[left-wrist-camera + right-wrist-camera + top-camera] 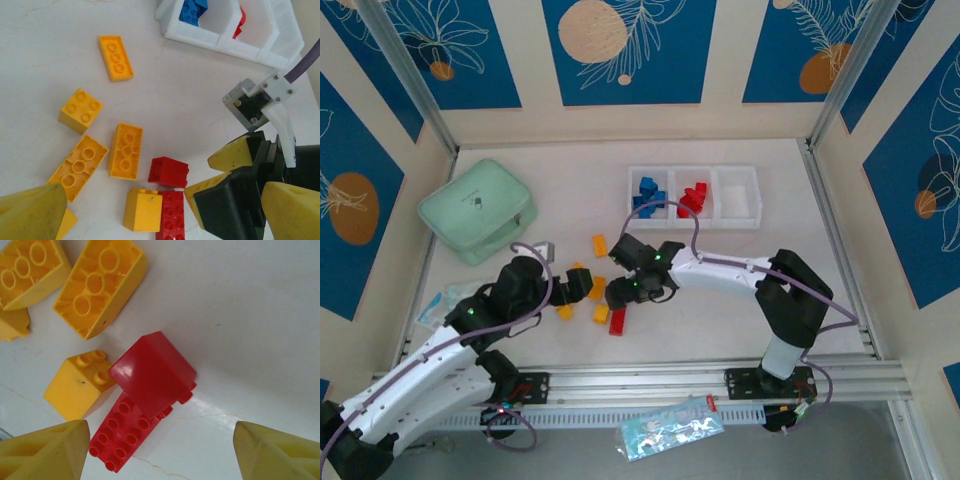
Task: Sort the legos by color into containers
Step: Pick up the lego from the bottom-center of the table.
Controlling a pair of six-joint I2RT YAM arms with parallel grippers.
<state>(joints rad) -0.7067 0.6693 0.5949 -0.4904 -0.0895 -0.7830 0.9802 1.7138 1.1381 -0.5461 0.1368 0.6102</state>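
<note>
The containers are three compartments of a white tray [738, 195] at the back. Its left one holds blue legos [647, 193], its middle one red legos [694, 197]. Loose yellow legos [115, 57] and red ones lie on the table. In the right wrist view a small red brick [152, 372] leans on a flat red brick [120, 437], with a yellow brick [77, 385] beside them. My right gripper [160, 455] hangs open just above these red bricks, holding nothing. Open and empty too, my left gripper [160, 222] hovers over the yellow bricks [125, 151], close to the right gripper [220, 172].
A mint green zip case [477, 210] sits at the back left. One plastic bag [670, 428] lies on the front rail, another [440, 300] by the left arm. The two grippers are close together over the brick pile.
</note>
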